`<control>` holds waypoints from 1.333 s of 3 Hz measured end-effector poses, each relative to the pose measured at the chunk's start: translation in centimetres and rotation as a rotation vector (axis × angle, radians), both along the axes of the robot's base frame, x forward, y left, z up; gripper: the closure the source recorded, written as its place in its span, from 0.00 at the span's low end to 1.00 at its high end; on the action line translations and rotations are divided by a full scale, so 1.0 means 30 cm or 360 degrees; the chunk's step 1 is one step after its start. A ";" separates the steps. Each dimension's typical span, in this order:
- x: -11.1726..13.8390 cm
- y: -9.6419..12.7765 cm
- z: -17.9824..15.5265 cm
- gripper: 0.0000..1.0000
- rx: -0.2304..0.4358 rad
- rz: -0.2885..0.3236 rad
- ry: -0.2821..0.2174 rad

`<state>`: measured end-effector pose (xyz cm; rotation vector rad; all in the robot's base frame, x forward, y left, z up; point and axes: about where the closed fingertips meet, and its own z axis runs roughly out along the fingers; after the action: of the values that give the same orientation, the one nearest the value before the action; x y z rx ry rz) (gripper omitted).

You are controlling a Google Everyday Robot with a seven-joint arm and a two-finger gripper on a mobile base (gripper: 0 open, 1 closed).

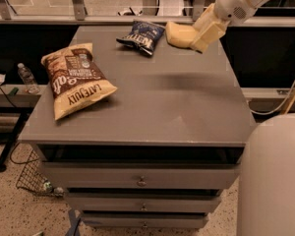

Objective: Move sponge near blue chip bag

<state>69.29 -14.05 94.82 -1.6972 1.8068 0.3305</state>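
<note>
The pale yellow sponge (179, 35) is held up above the grey table (152, 107), a little to the right of its middle. My cream-coloured gripper (200, 37) is shut on the sponge's right end, reaching in from the upper right. The blue chip bag (142, 36) lies on the table at the far middle, just to the left of the sponge and a little apart from it.
A large tan and brown chip bag (76, 77) lies on the table's left side. Drawers (140, 181) are below the table's front edge. A water bottle (27, 77) stands on a low shelf at the left. A wire basket (32, 178) is on the floor. The robot's body (273, 176) fills the lower right.
</note>
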 end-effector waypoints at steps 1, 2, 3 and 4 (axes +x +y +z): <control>0.021 0.001 0.032 1.00 0.0026 -0.0015 -0.0050; 0.085 0.010 0.036 1.00 0.0069 -0.0099 -0.0115; 0.195 0.054 0.090 1.00 0.0109 -0.0220 -0.0273; 0.286 0.122 0.107 1.00 0.0141 -0.0303 -0.0365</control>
<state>77.87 -10.39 98.03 -1.4267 1.7397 0.1264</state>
